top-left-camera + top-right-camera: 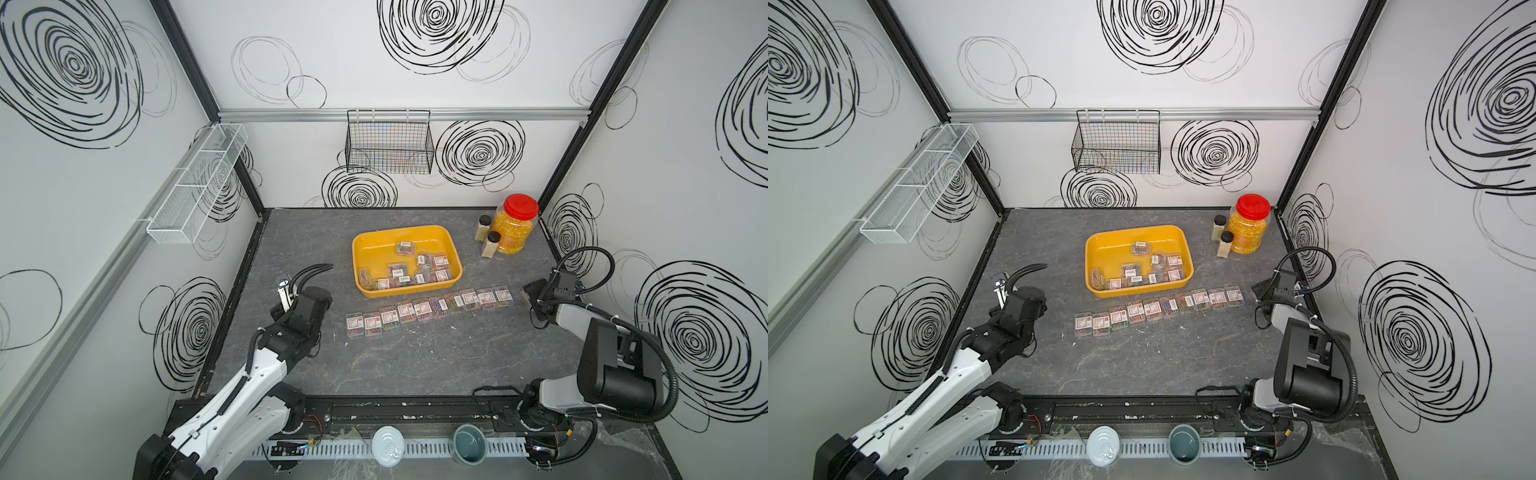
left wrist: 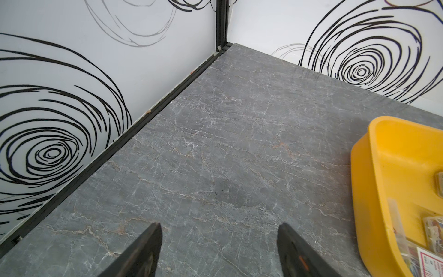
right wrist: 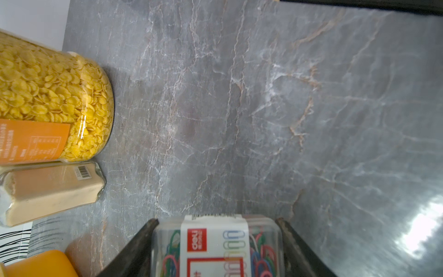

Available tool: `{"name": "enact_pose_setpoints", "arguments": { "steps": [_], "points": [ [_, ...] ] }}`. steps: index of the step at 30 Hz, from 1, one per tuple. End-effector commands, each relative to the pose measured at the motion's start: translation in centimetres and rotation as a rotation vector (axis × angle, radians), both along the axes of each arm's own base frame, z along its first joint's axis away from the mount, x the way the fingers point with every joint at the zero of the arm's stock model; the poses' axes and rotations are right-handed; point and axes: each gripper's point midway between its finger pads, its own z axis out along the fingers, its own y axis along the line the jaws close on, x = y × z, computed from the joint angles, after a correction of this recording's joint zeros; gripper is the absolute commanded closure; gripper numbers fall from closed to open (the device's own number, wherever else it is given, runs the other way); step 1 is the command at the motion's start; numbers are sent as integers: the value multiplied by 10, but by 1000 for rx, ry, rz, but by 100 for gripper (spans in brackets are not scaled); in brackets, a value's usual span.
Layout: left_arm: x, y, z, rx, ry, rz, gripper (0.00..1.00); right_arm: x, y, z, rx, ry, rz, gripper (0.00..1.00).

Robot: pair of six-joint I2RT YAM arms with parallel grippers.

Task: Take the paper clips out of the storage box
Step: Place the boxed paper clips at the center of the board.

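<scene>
The right pincer [image 3: 217, 221] is gripping one case [image 3: 215, 247] of clips between half-spread jaws, at the desk's [image 3: 239, 108] right side. It is holding the case just past the right end of the row [image 1: 430, 309] of cases lying in front of the box [image 1: 380, 249]. More clips [image 1: 419, 268] are sitting in the box's near right part. The jar [image 1: 514, 226] and two bottles [image 1: 491, 245] are standing near the right pincer, by the back corner. The left pincer [image 2: 220, 226] is hanging half open and empty over the desk, left of the box and apart from it.
</scene>
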Motion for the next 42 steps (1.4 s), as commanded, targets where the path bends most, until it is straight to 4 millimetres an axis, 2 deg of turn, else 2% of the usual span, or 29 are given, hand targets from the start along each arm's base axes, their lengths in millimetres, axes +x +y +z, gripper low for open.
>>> {"name": "enact_pose_setpoints", "arguments": {
  "steps": [1, 11, 13, 17, 20, 26, 30, 36, 42],
  "points": [
    [0, 4, 1, -6, -15, 22, 20, 20, -3, 8, 10, -55, -1, 32],
    [2, 4, -1, -2, -4, 23, 21, 35, 11, -7, 53, -54, 58, 27],
    [2, 4, -1, -3, -4, 24, 21, 36, 12, -7, 51, -56, 63, 20],
    [1, 5, -1, -2, -5, 29, 20, 37, 16, -8, 60, -57, 83, 13],
    [2, 4, -2, -5, -3, 23, 21, 38, 21, -5, 71, -75, 105, 11],
    [2, 4, -1, -5, -5, 21, 20, 37, 19, -1, 36, -85, 114, 4],
    [2, 5, -1, -4, -9, 27, 20, 34, 14, 6, 12, -97, 96, 4],
    [1, 5, -1, -9, -6, 23, 20, 25, -5, 30, -74, -121, 8, 2],
    [1, 5, -1, -9, -11, 25, 20, 42, -5, 42, -120, -185, 53, 0]
  ]
}}
